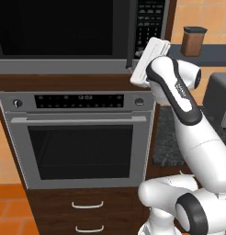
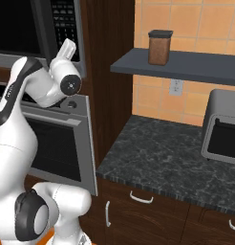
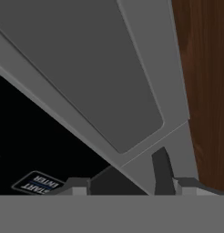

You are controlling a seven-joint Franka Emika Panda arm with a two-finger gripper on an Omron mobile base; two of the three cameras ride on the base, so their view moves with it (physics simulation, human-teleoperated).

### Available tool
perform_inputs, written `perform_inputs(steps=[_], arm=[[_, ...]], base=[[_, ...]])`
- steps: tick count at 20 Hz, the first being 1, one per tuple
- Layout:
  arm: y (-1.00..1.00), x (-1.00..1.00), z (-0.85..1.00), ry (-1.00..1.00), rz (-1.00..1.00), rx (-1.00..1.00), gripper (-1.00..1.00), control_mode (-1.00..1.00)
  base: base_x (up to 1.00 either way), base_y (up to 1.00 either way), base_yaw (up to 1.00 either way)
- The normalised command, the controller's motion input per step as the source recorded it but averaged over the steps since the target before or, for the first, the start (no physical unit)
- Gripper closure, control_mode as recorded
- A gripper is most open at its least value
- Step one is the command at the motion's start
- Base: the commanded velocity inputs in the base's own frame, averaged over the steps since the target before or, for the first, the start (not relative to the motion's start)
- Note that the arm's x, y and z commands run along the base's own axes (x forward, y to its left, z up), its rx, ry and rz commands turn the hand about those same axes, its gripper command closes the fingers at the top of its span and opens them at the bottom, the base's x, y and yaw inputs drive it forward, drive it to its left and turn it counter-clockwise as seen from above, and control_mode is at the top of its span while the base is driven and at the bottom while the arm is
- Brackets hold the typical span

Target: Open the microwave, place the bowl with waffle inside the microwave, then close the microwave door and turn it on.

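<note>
The microwave sits built in above the oven, and its black glass door is closed, the dark vertical handle at its right edge. My gripper is raised against the lower part of the black keypad panel, also seen from the other side. In the hand view the gripper is open with nothing between its fingers, close to the keypad, whose START button lies just left of the fingertips. The bowl and the waffle are hidden.
The steel wall oven is below the microwave, with drawers under it. To the right are a dark stone counter, a grey countertop appliance, and a brown canister on a shelf. A wooden cabinet side borders the microwave.
</note>
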Motion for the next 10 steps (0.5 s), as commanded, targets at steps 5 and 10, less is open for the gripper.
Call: perform_inputs(steps=[5, 10], arm=[[-0.33, 0.06, 0.59, -0.04, 0.00, 0.00, -1.00, -1.00], [-0.35, 0.03, 0.72, -0.07, 0.00, 0.00, -1.00, -1.00]], base=[[0.00, 0.00, 0.00], [0.00, 0.00, 0.00]])
